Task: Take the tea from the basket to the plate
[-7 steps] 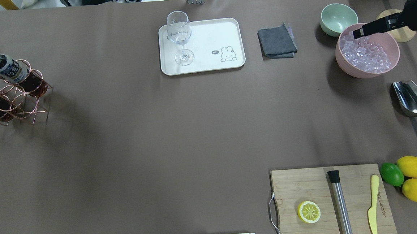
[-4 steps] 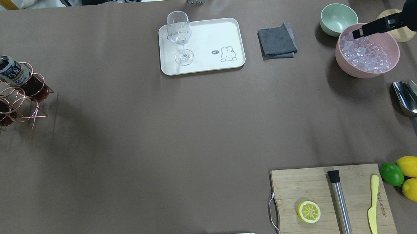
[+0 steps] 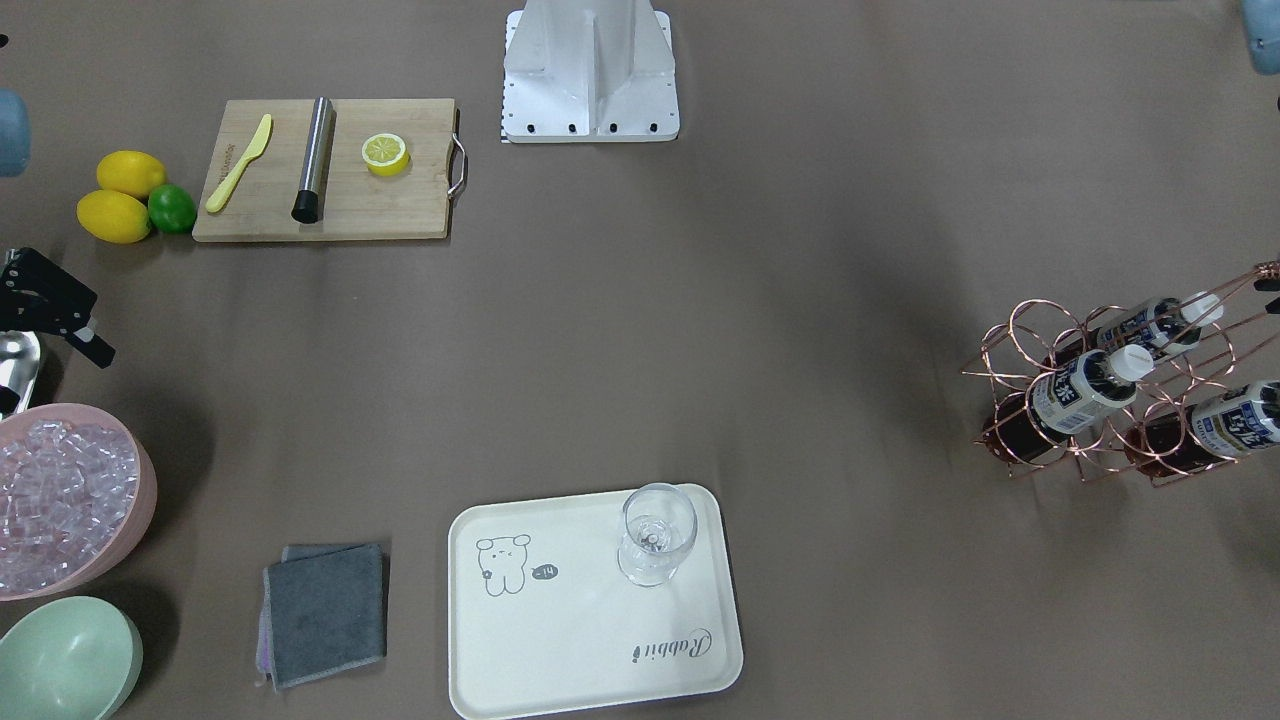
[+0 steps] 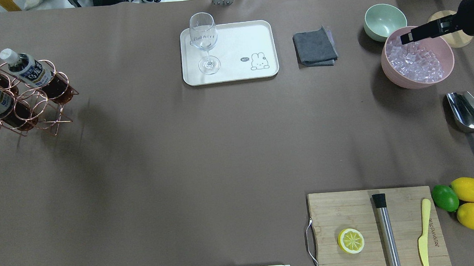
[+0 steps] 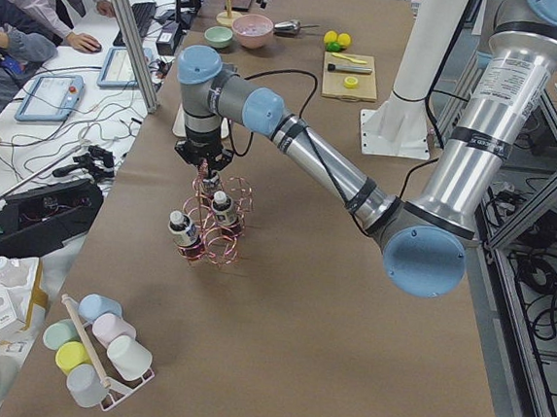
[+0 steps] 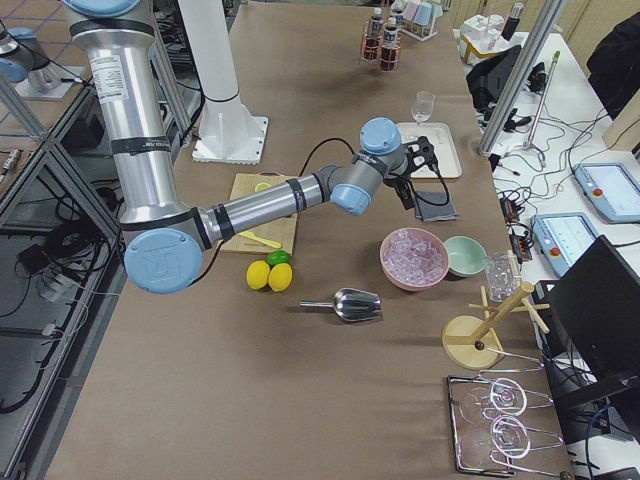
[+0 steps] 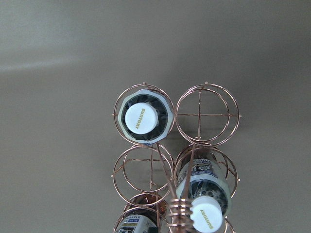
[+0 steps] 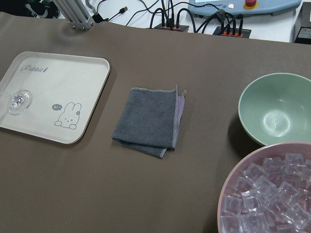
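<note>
A brown-covered table (image 4: pixel 182 173) stands beside a white desk (image 6: pixel 560 150) strewn with cables.

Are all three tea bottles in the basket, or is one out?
All in. Three tea bottles stand in the rings of the basket, and the plate holds only a glass.

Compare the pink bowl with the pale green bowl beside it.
The pink bowl is pink and the wider of the two; the green bowl is pale green and smaller. The pink bowl is heaped with ice cubes; the green bowl is empty. Both are round, upright and open-topped, side by side on the table.
</note>
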You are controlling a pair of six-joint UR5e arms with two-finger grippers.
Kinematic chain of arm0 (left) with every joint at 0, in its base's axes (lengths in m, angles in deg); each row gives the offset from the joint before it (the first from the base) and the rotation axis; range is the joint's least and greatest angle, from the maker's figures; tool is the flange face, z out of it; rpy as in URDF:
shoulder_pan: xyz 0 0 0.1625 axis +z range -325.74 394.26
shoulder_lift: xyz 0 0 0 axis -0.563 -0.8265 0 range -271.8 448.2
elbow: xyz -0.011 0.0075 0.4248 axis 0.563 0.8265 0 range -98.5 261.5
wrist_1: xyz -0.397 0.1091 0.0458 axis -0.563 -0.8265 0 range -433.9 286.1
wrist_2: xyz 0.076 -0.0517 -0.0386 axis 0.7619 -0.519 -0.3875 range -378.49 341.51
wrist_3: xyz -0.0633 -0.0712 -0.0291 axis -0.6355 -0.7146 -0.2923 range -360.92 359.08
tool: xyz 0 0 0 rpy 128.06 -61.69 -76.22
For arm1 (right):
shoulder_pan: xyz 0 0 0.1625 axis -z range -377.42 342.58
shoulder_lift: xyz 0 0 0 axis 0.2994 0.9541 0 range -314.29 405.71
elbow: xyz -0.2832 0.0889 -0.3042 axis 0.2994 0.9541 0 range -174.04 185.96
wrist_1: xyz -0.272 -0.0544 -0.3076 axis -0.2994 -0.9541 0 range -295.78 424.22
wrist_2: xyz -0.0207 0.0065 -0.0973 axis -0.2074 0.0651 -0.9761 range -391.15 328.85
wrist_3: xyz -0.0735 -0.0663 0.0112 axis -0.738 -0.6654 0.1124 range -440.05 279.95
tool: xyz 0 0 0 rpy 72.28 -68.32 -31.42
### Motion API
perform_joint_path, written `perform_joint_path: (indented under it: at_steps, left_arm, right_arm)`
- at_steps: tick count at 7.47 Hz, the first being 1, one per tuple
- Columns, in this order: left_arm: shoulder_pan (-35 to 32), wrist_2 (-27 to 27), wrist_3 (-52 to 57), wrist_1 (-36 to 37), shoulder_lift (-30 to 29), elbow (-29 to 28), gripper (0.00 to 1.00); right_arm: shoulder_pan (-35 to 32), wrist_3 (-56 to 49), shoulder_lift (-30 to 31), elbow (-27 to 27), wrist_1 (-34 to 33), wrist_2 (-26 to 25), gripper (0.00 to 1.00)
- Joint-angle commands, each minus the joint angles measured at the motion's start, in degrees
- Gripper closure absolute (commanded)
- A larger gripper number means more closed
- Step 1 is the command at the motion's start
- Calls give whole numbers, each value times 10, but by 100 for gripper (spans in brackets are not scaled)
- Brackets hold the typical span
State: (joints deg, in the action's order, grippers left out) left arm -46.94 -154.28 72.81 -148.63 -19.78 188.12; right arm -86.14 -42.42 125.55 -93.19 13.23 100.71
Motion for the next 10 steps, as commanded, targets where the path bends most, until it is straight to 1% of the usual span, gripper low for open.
perform_joint_path:
  at_steps: [1, 3, 5, 7, 8, 10]
  left_arm:
    - [20, 1, -33, 1, -20, 3, 100]
    - [44, 14, -70, 5, -35, 14, 100]
    - [82, 34, -145, 6, -52, 38, 100]
    - [119, 40, -208, 6, -70, 57, 100]
    - [141, 44, -241, 4, -79, 63, 100]
    - [171, 62, -275, 4, -113, 64, 100]
  right_arm:
    - [0, 0, -1, 0, 2, -1, 0]
    - [0, 0, -2, -1, 2, -2, 0]
    - [1, 0, -2, -3, 3, -2, 0]
    - [1, 0, -6, -3, 3, -3, 0]
    - [0, 0, -9, -3, 3, -3, 0]
    - [1, 0, -14, -2, 3, -4, 0]
